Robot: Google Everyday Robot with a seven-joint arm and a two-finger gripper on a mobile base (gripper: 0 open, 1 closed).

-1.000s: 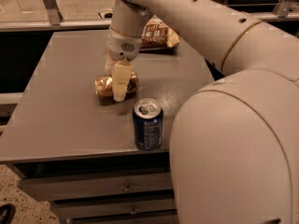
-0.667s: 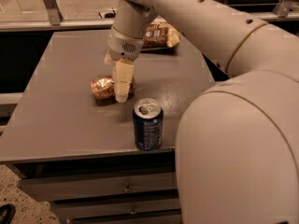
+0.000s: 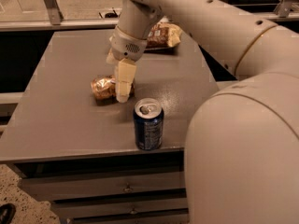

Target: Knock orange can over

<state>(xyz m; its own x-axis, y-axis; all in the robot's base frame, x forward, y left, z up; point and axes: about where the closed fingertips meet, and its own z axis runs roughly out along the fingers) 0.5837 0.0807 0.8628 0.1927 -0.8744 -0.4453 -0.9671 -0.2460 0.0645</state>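
The orange can (image 3: 103,87) lies on its side on the grey table (image 3: 60,101), left of centre. My gripper (image 3: 123,91) hangs just above and against the can's right end, with its cream fingers (image 3: 124,78) pointing down and hiding part of the can. The arm reaches in from the upper right.
A dark blue can (image 3: 148,124) stands upright near the table's front edge, close to the right of the gripper. A snack bag (image 3: 161,35) lies at the back of the table. Drawers sit below the front edge. My arm's large body fills the right side.
The gripper has shifted a little right. The orange can stays on its side, now more exposed on its left.
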